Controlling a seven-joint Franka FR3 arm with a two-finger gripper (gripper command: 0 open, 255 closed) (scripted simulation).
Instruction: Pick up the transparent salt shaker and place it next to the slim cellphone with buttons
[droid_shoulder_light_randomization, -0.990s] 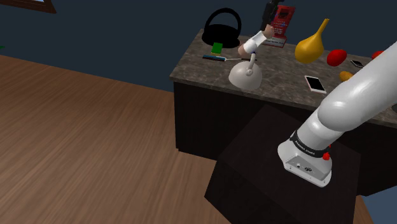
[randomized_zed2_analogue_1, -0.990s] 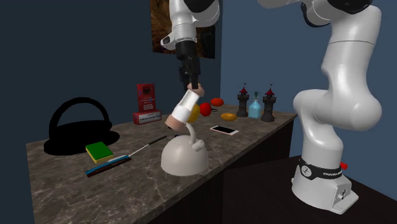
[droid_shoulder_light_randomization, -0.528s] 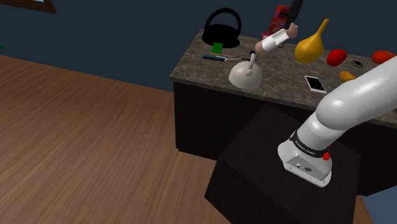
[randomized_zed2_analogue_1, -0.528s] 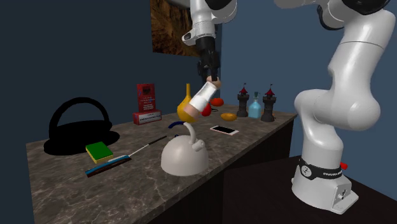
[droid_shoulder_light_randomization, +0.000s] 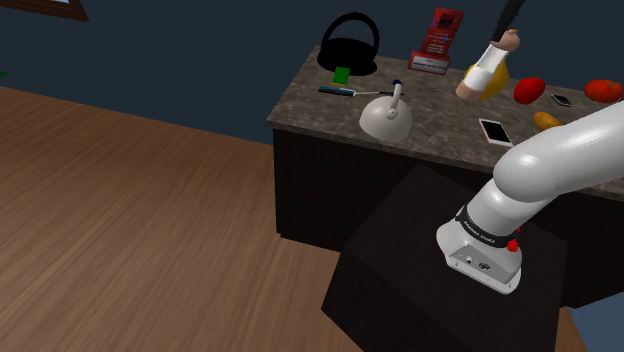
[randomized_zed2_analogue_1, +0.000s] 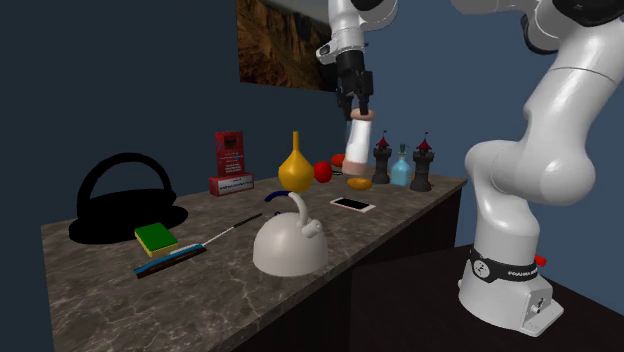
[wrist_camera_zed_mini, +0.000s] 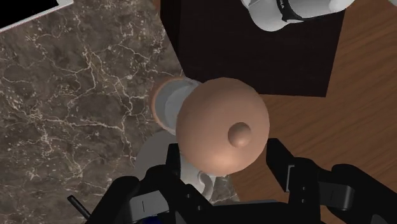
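**Inspector:** Status at the counter (droid_shoulder_light_randomization: 312, 108)?

**Assessor:** Pick-up complete, in my judgement. The gripper (randomized_zed2_analogue_1: 359, 110) is clamped on the white-and-tan salt shaker (randomized_zed2_analogue_1: 356, 143). The shaker is aloft and slightly tilted, well to the right of the kettle (droid_shoulder_light_randomization: 386, 117) in the shoulder view.

**Inspector:** Outstanding?

**Assessor:** Placement. A white phone (droid_shoulder_light_randomization: 495, 131) lies flat, also right of the kettle. Whether it has buttons, I cannot tell. The shaker is not yet lowered.

text: none legible | red box (randomized_zed2_analogue_1: 231, 152): print unreadable | arm base ring (randomized_zed2_analogue_1: 503, 269): lettering unreadable
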